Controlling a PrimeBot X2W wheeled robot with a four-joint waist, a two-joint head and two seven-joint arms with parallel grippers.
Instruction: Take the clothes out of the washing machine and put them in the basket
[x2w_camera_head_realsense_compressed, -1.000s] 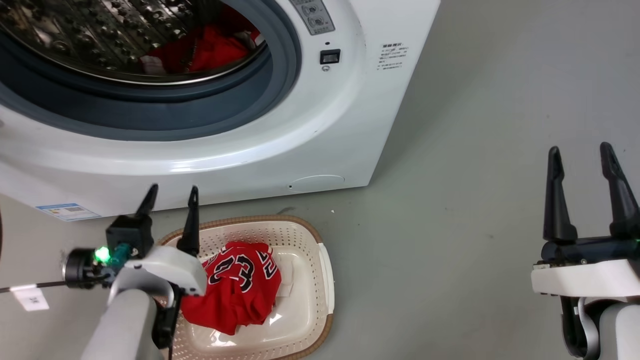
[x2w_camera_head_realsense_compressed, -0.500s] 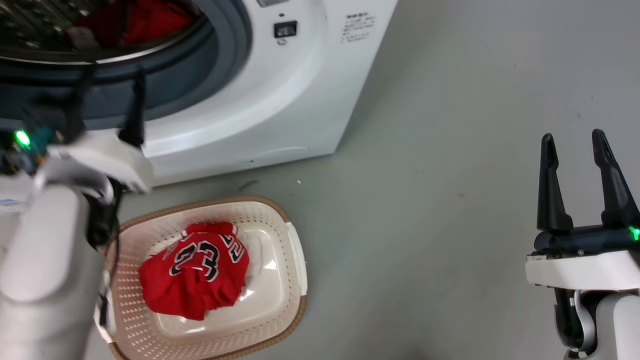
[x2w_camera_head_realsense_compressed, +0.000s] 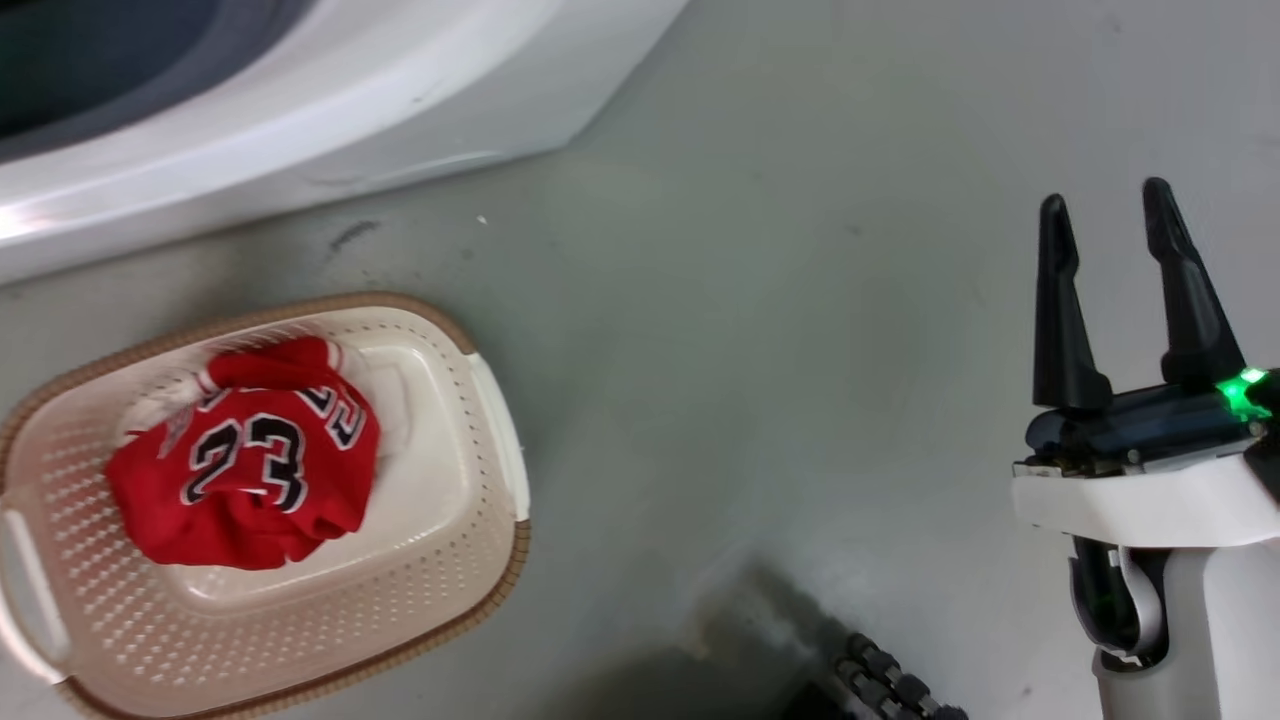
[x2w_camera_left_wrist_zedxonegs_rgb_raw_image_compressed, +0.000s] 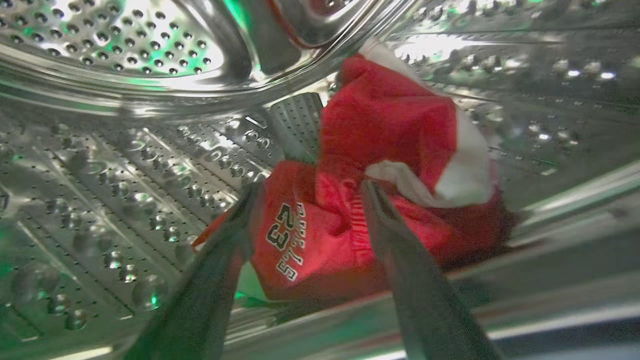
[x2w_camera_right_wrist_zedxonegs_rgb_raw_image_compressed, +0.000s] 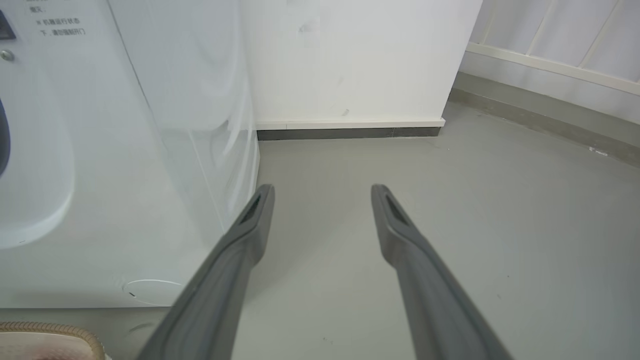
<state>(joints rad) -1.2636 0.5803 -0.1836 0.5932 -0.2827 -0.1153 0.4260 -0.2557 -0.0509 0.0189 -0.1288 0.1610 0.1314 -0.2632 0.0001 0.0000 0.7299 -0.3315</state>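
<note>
Two fingers of the left gripper (x2w_camera_left_wrist_zedxonegs_rgb_raw_image_compressed: 311, 192) stand spread apart, released and holding nothing, inside the drum (x2w_camera_left_wrist_zedxonegs_rgb_raw_image_compressed: 125, 150) of the washer (x2w_camera_head_realsense_compressed: 300, 120). Directly ahead of the tips, and partly between them, a bunched red jersey (x2w_camera_left_wrist_zedxonegs_rgb_raw_image_compressed: 380, 165) lies on the drum's lower wall, close behind the front lip. Whether the tips touch the cloth cannot be told. The bundle's longer run goes from the gap between the fingers up and to the right in the left wrist view. Judgement: a short advance, then closing, should catch the near fold. The right gripper (x2w_camera_head_realsense_compressed: 1105, 200) is likewise spread and empty over bare floor (x2w_camera_head_realsense_compressed: 750, 350), well apart from the washer mouth, so the left arm is nearer. A second jersey (x2w_camera_head_realsense_compressed: 240, 470) already lies in the basket (x2w_camera_head_realsense_compressed: 430, 560), on the floor near the washer's front.
</note>
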